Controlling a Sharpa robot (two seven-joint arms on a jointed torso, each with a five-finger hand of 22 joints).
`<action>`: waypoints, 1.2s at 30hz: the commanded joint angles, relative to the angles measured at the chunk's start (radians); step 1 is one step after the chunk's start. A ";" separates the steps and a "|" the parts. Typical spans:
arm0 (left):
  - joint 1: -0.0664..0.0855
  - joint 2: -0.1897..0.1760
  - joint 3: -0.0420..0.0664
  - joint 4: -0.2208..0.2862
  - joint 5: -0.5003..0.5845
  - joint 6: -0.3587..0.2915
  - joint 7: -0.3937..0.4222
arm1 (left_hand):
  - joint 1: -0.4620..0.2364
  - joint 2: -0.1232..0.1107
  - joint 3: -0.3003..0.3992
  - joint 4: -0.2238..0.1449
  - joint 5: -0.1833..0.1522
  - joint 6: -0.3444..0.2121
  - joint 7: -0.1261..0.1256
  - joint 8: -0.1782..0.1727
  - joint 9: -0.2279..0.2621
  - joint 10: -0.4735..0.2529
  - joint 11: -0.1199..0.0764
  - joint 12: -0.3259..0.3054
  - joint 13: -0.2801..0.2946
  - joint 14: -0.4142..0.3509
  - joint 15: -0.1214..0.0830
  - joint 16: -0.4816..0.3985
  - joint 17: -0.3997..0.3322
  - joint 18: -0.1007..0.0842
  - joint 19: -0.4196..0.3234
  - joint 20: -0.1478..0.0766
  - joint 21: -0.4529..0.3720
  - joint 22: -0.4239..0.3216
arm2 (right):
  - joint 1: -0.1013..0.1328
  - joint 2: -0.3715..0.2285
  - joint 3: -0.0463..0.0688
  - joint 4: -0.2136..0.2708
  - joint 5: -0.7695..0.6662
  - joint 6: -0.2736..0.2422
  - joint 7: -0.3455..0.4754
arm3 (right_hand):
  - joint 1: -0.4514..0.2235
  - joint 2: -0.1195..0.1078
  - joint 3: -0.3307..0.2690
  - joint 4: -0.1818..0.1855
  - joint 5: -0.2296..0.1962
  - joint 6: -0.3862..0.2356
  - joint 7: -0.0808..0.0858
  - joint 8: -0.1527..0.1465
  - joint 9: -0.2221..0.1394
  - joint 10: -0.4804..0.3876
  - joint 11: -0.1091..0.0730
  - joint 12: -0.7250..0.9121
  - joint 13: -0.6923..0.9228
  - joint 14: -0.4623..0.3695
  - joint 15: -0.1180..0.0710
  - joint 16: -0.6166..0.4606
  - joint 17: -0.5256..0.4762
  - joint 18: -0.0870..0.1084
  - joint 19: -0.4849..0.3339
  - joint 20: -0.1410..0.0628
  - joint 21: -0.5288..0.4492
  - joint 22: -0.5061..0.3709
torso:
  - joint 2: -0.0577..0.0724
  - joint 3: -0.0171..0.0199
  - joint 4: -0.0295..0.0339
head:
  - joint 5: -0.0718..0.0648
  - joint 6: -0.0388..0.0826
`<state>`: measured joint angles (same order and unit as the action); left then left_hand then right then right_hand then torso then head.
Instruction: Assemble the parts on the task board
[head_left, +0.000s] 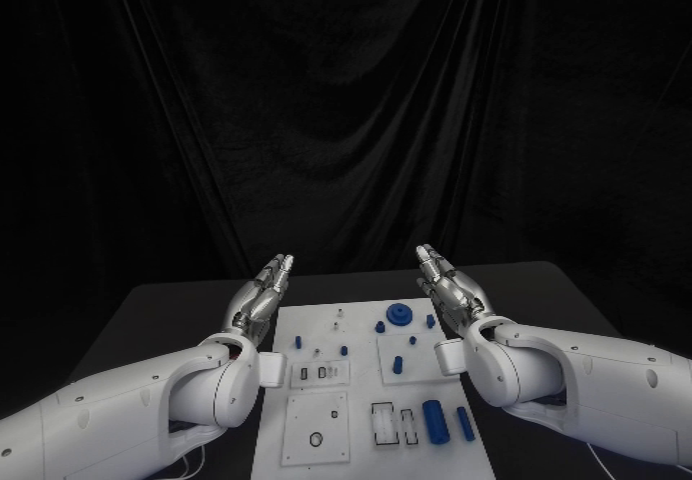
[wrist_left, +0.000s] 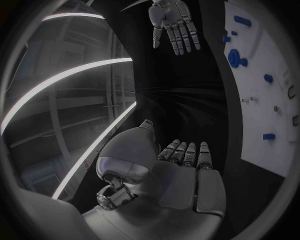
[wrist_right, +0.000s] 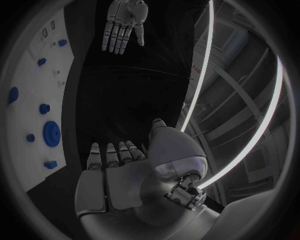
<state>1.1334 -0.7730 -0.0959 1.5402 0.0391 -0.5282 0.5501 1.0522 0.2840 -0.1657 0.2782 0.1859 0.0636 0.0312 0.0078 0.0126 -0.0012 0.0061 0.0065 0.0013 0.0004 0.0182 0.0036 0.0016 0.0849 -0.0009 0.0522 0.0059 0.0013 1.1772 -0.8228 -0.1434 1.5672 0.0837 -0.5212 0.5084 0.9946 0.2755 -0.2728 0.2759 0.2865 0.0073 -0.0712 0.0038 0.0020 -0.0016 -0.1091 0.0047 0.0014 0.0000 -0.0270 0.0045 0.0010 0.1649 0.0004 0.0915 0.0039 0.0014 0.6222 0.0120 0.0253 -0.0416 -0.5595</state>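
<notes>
1. Below the frame's centre in the head view, the task board lies flat on the black table, running down to the bottom edge.
2. Left hand is raised above the board's left edge, fingers straight and apart, holding nothing.
3. Right hand is raised over the board's upper right corner, palm facing the left hand, fingers extended, empty.
4. Small blue parts sit on the board's right half: a round gear-like piece near the top, and a cylinder lying on its side with a thinner peg beside it lower down.
5. Both hands are well apart from the parts.
</notes>
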 joint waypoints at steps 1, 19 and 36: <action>0.021 0.004 -0.015 -0.006 0.041 0.234 0.089 | 0.047 0.010 -0.007 0.016 0.011 0.021 0.011 0.009 0.003 0.001 0.014 -0.007 -0.001 0.000 0.017 -0.004 -0.002 0.023 0.001 0.021 -0.006 -0.001 | 0.028 -0.010 -0.023 0.000 0.082 0.232 -0.033 | 0.048 0.008 -0.010 0.016 0.015 0.010 0.011 0.001 0.003 0.002 0.010 -0.005 -0.001 0.000 0.022 -0.005 -0.001 0.013 0.000 0.023 -0.004 -0.001 | 0.004 0.0004 0.0012 | 0.000 0.000; 0.113 0.016 -0.113 -0.036 0.110 0.656 0.208 | 0.105 0.009 -0.032 0.016 0.050 0.096 0.061 0.020 0.012 0.012 0.065 -0.003 0.002 0.000 0.074 -0.004 -0.002 0.031 0.001 0.088 -0.006 -0.001 | 0.101 -0.035 -0.102 -0.001 0.159 0.458 -0.058 | 0.123 0.001 0.000 0.012 0.080 0.064 0.107 0.025 0.016 0.002 0.115 -0.005 -0.001 0.000 0.104 -0.005 -0.001 0.013 0.003 0.097 0.000 0.002 | 0.004 0.0004 0.0012 | 0.000 0.000; 0.124 0.012 -0.115 -0.111 -0.078 0.677 0.267 | 0.093 0.011 -0.026 0.016 -0.008 0.176 0.105 0.037 0.022 0.076 0.119 0.025 0.020 0.004 0.115 0.002 0.001 0.045 0.001 0.141 -0.006 -0.001 | 0.120 -0.111 -0.103 -0.022 0.118 0.598 -0.034 | 0.349 -0.046 0.047 -0.077 0.194 0.157 0.166 0.129 0.040 0.029 0.183 0.090 0.023 0.026 0.204 0.039 0.016 0.008 0.057 0.182 0.038 0.025 | 0.028 0.0046 0.0329 | -0.019 -0.101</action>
<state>1.2608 -0.7575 -0.2118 1.4303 -0.0134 0.1417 0.6743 1.1483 0.2943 -0.1965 0.2951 0.1743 0.2347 0.1380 0.0405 0.0337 0.0686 0.1261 0.0290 0.0204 0.0047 0.1261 0.0036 0.0019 0.1164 -0.0010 0.1883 0.0059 0.0015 1.2983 -0.9292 -0.2467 1.5447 0.2219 0.0456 0.4630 1.3322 0.2330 -0.2280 0.2075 0.4766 0.1517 0.0896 0.1213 0.0388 0.0233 0.0664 0.0824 0.0208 0.0231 0.1691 0.0357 0.0143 0.1644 0.0501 0.2697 0.0377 0.0234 0.6501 0.0156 0.0530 -0.0568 -0.6515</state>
